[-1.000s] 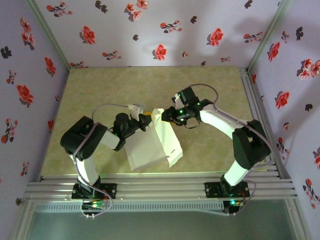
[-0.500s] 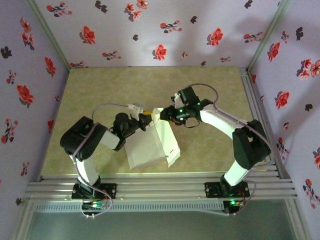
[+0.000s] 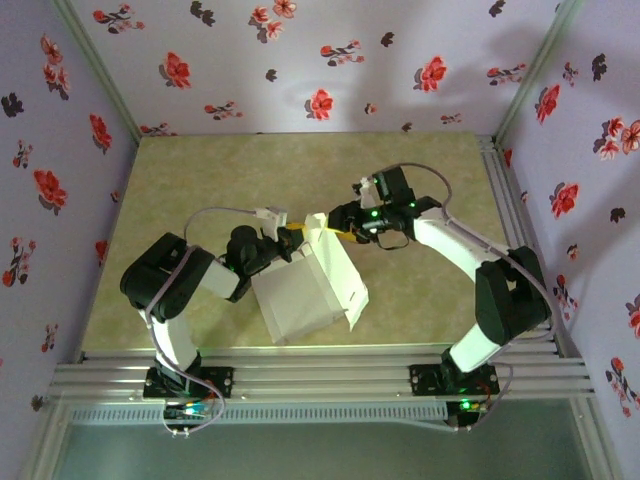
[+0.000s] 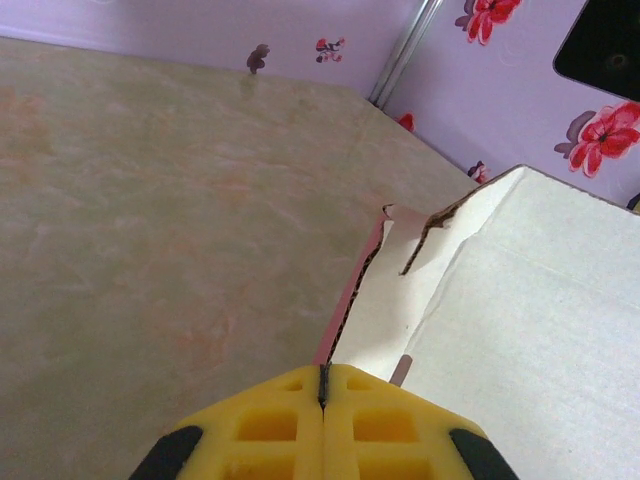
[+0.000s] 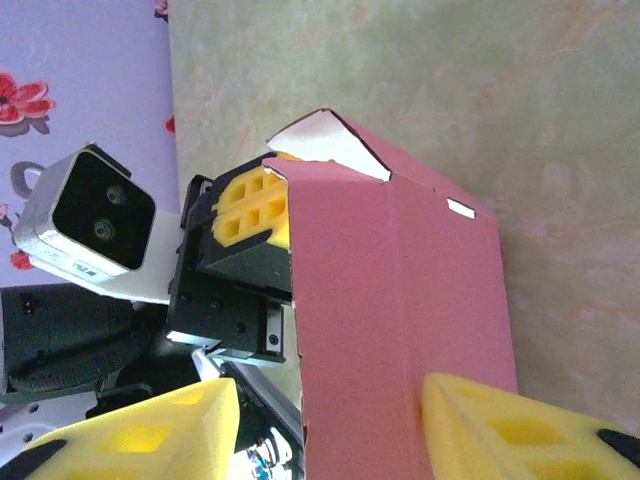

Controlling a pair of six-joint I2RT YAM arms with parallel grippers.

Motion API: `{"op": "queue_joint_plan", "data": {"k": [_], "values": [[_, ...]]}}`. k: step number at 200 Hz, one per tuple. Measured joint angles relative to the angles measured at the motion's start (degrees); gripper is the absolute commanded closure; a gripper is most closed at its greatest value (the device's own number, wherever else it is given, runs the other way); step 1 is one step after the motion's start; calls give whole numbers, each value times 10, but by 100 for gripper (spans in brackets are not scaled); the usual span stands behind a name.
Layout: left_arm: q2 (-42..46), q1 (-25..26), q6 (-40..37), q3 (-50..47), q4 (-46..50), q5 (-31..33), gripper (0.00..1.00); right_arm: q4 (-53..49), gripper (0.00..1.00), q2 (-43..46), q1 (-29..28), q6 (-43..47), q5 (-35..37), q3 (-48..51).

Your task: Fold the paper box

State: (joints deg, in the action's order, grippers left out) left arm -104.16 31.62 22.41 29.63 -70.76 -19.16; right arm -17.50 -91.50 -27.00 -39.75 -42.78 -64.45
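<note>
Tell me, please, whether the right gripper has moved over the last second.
Yes: the right gripper has risen slightly.

Left arm (image 3: pixel 178 285) and right arm (image 3: pixel 452 243) are sporting black joints, white links, loopy grey cables (image 3: pixel 222 212), green LEDs (image 3: pixel 374 212) glowing, yellow waffle fingers (image 4: pixel 262 432).

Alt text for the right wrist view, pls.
The paper box, pink face showing, stands between the open yellow fingers of the right tool. The left tool pinches one edge of it, with the marbled table behind.
</note>
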Motion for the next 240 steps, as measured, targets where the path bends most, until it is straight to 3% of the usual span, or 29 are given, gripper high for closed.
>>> {"op": "queue_joint_plan", "data": {"k": [40, 124, 240], "values": [[0, 0, 0, 0, 0, -2, 100, 16, 57, 0, 0, -12, -17, 17], [0, 0, 2, 0, 0, -4, 100, 44, 59, -11, -6, -23, -24, 32], [0, 0, 4, 0, 1, -3, 100, 32, 67, -47, -39, -16, 15, 18]]}}
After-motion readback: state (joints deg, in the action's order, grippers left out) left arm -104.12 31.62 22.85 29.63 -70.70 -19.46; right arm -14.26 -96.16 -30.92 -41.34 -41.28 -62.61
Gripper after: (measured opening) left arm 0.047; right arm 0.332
